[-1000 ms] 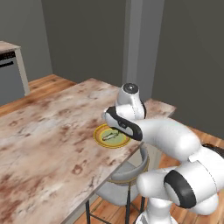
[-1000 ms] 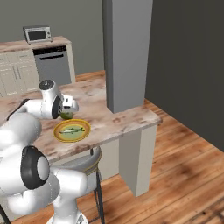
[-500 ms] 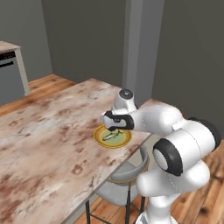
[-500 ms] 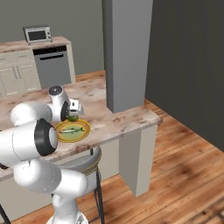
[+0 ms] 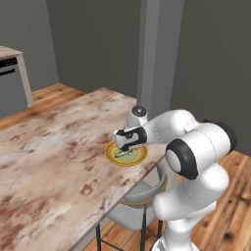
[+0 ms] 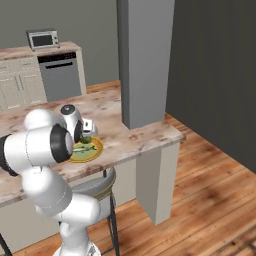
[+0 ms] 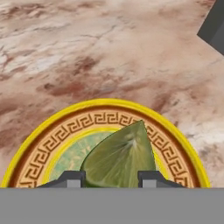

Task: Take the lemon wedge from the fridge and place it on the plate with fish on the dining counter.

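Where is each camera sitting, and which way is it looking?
Left base view: behind the arm's left, looking forward and down over the dining counter; the white arm rises from the lower right, its gripper above the plate with fish.
Right base view: behind the arm's right, facing the same counter; the arm rises from the lower left.
Hand view: on the hand, looking along the jaws at the lemon wedge they hold above the plate.
Both base views share counter, plate and grey pillar.

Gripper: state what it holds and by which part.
The gripper is shut on the lemon wedge, pinched at its wide end, pointed tip outward, over the plate.
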Motion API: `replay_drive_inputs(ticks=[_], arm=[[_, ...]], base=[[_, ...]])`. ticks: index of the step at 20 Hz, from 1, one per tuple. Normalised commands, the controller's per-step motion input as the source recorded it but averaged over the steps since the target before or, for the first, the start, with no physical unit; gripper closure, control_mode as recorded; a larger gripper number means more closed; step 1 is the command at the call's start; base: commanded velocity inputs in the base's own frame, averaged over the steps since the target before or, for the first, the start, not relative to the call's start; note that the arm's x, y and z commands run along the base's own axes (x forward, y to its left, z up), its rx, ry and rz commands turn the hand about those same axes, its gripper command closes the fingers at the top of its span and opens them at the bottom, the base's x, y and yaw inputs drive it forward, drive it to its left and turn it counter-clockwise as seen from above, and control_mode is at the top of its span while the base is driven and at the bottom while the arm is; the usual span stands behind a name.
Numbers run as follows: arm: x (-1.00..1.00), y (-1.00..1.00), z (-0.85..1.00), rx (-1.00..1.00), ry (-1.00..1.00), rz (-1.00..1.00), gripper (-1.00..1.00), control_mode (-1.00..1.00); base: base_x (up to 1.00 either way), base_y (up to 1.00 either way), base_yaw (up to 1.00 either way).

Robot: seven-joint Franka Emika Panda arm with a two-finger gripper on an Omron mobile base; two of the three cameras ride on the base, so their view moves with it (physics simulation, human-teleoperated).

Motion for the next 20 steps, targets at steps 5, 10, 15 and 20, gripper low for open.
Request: replay_drive_inputs(ticks=[5,10,15,20], arm=[[0.05,0.06,-0.16,0.00,0.00,0.00,1.00,-1.00],[0.15,0.12,-0.12,0.00,0.00,0.00,1.00,-1.00],[0.27,0.09,-0.09,0.00,0.00,0.00,1.00,-1.00],[0.16,0.03,-0.15,0.00,0.00,0.00,1.00,-1.00]], base=[[0.00,0.00,0.00],[0.00,0.00,0.00],[0.00,0.00,0.00],[0.00,0.00,0.00]])
